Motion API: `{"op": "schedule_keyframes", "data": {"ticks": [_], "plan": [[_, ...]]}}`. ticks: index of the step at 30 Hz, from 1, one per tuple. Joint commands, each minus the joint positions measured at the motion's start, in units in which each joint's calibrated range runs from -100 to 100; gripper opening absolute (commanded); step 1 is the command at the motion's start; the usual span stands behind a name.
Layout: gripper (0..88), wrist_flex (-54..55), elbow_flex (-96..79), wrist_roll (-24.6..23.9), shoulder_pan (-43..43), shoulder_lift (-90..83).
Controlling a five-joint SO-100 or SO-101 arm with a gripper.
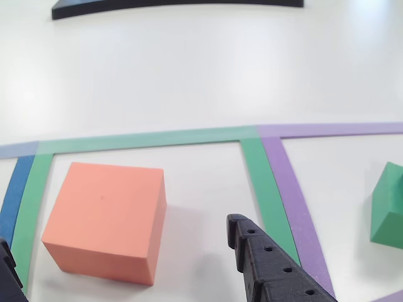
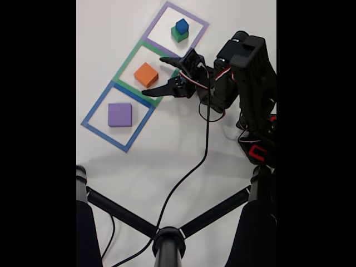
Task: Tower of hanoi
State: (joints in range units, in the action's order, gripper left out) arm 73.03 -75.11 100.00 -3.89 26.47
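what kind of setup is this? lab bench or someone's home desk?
Probably a lab or workshop bench, though I can't be sure: a plain white table with taped colour squares holding foam cubes, and a black camera stand over the arm.

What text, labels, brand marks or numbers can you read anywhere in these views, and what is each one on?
None: no readable text in either view.
The orange block, purple block, blue block and green block have plain faces.
The green tape square, purple tape square and blue tape square carry no marks.
The open end effector and arm show no legible branding.
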Motion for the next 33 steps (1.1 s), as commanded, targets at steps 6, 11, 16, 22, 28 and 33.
{"op": "schedule_keyframes", "data": {"ticks": [6,11,16,22,28,33], "plan": [[41.6,2.0,3.6,0.0,1.0,1.9],[41.3,2.0,5.7,0.0,1.5,3.2],[40.9,2.0,6.8,0.0,2.4,4.0],[39.3,2.4,6.8,0.0,2.8,4.5],[36.5,2.4,6.8,0.0,3.1,4.7],[32.5,2.4,6.9,0.0,3.4,4.8]]}}
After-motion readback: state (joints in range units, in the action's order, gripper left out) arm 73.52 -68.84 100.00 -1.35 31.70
